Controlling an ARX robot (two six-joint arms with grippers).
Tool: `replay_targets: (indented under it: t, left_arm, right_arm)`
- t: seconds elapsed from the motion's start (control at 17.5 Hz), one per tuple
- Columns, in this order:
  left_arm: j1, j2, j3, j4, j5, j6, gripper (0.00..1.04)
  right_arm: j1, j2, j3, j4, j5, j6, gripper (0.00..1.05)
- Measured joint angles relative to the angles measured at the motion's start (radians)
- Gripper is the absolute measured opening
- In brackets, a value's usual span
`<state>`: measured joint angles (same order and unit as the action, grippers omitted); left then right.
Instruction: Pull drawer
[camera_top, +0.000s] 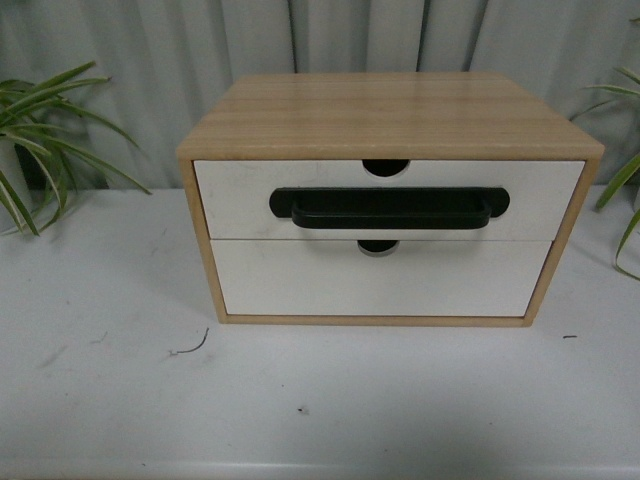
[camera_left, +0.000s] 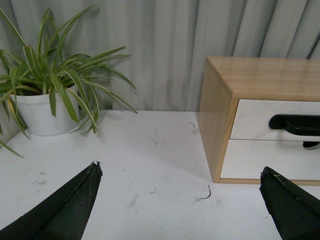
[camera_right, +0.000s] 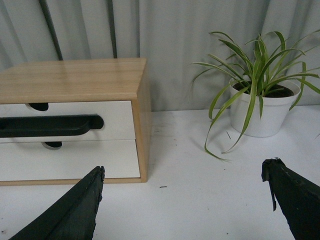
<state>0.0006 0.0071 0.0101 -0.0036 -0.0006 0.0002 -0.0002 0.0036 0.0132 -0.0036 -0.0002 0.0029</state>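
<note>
Front view: neither claw shows. A wooden cabinet (camera_top: 390, 110) stands on a white table (camera_top: 320, 410). The drawer (camera_top: 240, 200) is the upper of two white fronts, with a black bar handle (camera_top: 390, 208) across its middle and a half-round notch (camera_top: 385, 167) in its top edge. It appears pushed fully in. Below it is the lower drawer front (camera_top: 380, 285), which has no handle. A leafy plant (camera_top: 40, 130) stands at the table's left and leaves of a second plant (camera_top: 625, 190) show at its right. A thin curl of wire (camera_top: 190, 348) lies on the table near the cabinet's left front corner.

Left wrist view: the left claw (camera_left: 180, 169) is spread wide, with nothing between its two black fingers (camera_left: 70, 205), and hangs over bare table. The cabinet is ahead of the claw and toward the robot's right, well apart from it. The drawer's handle end shows beyond the finger on that side. A white pot (camera_left: 37, 112) holding the plant is ahead on the other side. The wire lies just ahead of the claw.

Right wrist view: the right claw (camera_right: 185, 166) is also spread wide and holds nothing. The cabinet and drawer are ahead toward the robot's left, clear of the fingertips. The second plant's pot (camera_right: 262, 112) stands ahead on the opposite side.
</note>
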Motion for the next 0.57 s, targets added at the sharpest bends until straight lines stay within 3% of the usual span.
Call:
replay_targets:
  t: [0.57]
  left_arm:
    - [0.0,0.0,0.0,0.0,0.0,0.0,0.98]
  right_arm:
    - [0.0,0.0,0.0,0.0,0.0,0.0,0.98]
